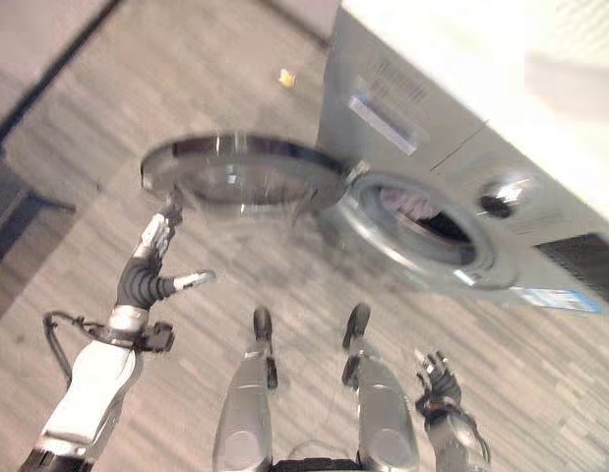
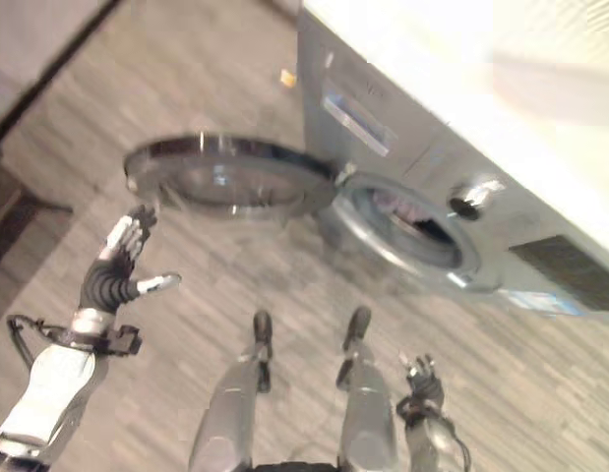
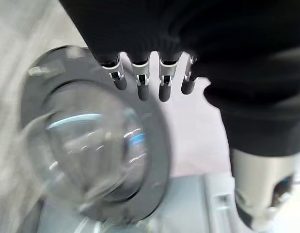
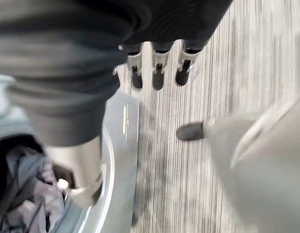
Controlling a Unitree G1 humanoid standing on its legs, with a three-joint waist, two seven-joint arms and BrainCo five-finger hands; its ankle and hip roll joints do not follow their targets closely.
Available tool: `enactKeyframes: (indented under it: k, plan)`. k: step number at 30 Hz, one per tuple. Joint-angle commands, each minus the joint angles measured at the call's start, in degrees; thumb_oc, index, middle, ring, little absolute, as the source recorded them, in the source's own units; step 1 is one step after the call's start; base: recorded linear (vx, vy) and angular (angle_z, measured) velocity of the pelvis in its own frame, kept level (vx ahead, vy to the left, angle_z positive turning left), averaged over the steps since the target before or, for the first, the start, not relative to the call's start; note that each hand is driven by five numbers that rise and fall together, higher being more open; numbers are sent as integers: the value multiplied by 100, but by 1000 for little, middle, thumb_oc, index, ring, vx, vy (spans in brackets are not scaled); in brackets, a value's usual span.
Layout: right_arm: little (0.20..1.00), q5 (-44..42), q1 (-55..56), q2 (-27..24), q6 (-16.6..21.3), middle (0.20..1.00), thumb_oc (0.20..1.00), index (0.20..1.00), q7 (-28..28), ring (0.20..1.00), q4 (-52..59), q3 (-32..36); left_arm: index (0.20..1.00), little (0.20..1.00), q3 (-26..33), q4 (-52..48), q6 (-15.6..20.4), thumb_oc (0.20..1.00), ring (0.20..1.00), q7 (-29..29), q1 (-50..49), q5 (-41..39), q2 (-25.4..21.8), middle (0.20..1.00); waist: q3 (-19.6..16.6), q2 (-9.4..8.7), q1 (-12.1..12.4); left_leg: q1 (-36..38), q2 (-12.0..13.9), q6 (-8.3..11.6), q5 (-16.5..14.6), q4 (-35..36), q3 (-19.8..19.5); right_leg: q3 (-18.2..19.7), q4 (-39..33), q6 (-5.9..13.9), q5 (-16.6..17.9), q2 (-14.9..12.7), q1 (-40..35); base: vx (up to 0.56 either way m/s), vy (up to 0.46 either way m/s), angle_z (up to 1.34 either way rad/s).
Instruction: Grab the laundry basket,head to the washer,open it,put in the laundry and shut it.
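Observation:
The grey washer [image 1: 432,108] stands at the right with its round glass door [image 1: 240,177] swung wide open to the left. Laundry [image 1: 407,205] of pale and dark cloth lies inside the drum and also shows as laundry [image 4: 23,204] in the right wrist view. My left hand [image 1: 147,270] is open, its fingers [image 3: 142,87] straight and reaching up to the door's [image 3: 91,145] outer rim; I cannot tell if they touch it. My right hand [image 1: 437,383] hangs low at the lower right, open and holding nothing, with its fingers [image 4: 157,77] pointing at the floor by the washer's front.
A small yellow scrap [image 1: 286,77] lies on the wood-look floor behind the door. A dark baseboard [image 1: 48,69] runs along the wall at the far left, with a dark object [image 1: 9,211] below it at the left edge.

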State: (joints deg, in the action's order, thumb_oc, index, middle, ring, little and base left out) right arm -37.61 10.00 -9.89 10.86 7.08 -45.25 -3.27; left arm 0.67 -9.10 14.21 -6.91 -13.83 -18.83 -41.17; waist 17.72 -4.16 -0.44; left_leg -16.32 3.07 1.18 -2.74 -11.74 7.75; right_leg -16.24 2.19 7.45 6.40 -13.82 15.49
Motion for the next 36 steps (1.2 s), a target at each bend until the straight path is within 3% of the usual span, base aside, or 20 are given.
enactKeyframes:
  k: [1, 2, 6, 8, 12, 15, 19, 23, 24, 32, 33, 36]
  plan:
    - [1000, 434, -326, -55, -192, 1000, 1000, 1000, -151, 1000, -25, 158, 1000, 1000, 500, -245, 84, 1000, 1000, -107, -163, 534, -1, 1000, 73, 188, 89, 165, -130, -300, -447, 471, -238, -165, -70, 561, 477, -435, -266, -31, 215, -37]
    - [1000, 476, -435, 0, -330, 1000, 1000, 1000, -163, 1000, -189, 99, 1000, 1000, 616, 108, -64, 1000, 1000, -355, -108, 895, 126, 1000, -39, 279, 100, 472, -53, -368, -439, 570, -145, -309, 248, 613, 544, -509, -312, -55, 220, -34]
    - [1000, 688, -671, 37, -421, 1000, 1000, 1000, -173, 1000, -346, -114, 1000, 1000, 691, 729, -370, 1000, 1000, -663, 228, 1786, 232, 1000, -231, 439, 260, 1113, 50, -504, -385, 793, 119, -262, 1417, 387, -199, -518, -690, -49, 183, -74]
    - [1000, 791, -762, 75, -477, 1000, 1000, 1000, -238, 1000, -292, -245, 1000, 1000, 837, 1112, -487, 1000, 1000, -799, 337, 2082, 240, 1000, -462, 456, 305, 1334, 62, -550, -348, 933, 313, -302, 1890, 350, -344, -517, -977, 20, 89, -84]
    - [1000, 1106, -738, -6, -647, 1000, 1000, 1000, -403, 1000, 31, -481, 1000, 1000, 930, 2350, -841, 1000, 1000, -567, 596, 1978, 139, 1000, -1000, 317, 454, 1655, -25, -504, -282, 1212, 779, -484, 1349, 423, -115, -542, -1875, 26, 12, -64]
    - [1000, 1234, -676, -46, -732, 1000, 1000, 1000, -508, 1000, 155, -621, 1000, 1000, 932, 3132, -981, 1000, 1000, -533, 874, 1882, -71, 1000, -1169, 272, 461, 1766, -30, -482, -232, 1374, 981, -387, 1113, 493, 100, -547, -1884, 18, -45, -111]
    - [1000, 1345, -370, -260, -793, 1000, 1000, 1000, -609, 1000, 419, -891, 1000, 1000, 176, 5729, -1267, 1000, 1000, -237, 2693, 1664, -1098, 1000, -1412, 51, 234, 1728, 113, -290, -102, 1418, 1153, -389, 222, 515, -20, -226, -2144, 2, -131, -52]
    - [1000, 1176, -150, -358, -772, 1000, 1000, 1000, -639, 1000, 233, -966, 1000, 1000, -802, 7575, -1381, 1000, 1000, 81, 4587, 1462, -1597, 1000, -1521, -102, -2, 1624, 274, -152, 73, 1596, 1145, -494, -266, 517, -194, 55, -2237, -22, -120, 5]
    - [1000, 1124, -142, -362, -759, 1000, 1000, 1000, -668, 1000, 169, -1011, 1000, 1000, -1226, 8009, -1387, 1000, 1000, 130, 5351, 1480, -1712, 1000, -1507, -222, -76, 1510, 348, -98, 133, 1612, 1123, -494, -387, 516, -190, 135, -2196, -44, -102, 22]
    - [1000, 842, -228, -332, -724, 1000, 1000, 1000, -613, 1000, 159, -1147, 1000, 1000, -1604, 8725, -1493, 1000, 1000, 290, 6814, 548, -1810, 1000, -1299, -648, -218, 1053, 507, -29, 268, 1605, 994, -478, -398, 500, -119, 238, -1843, -73, -67, 5]
    - [1000, 778, -238, -327, -721, 1000, 1000, 1000, -598, 1000, 286, -1201, 1000, 1000, -1358, 8895, -1533, 1000, 1000, 374, 7026, -159, -1833, 1000, -1225, -791, -282, 933, 527, -31, 273, 1598, 963, -467, -373, 504, -60, 257, -1719, -45, -34, 4]
    - [1000, 746, -302, -382, -731, 1000, 1000, 1000, -556, 1000, 582, -1317, 1000, 1000, -1401, 9101, -1616, 1000, 1000, 426, 7547, -695, -1888, 1000, -1065, -965, -339, 676, 560, -26, 287, 1514, 891, -478, -309, 499, 4, 262, -1519, -58, -28, 7]
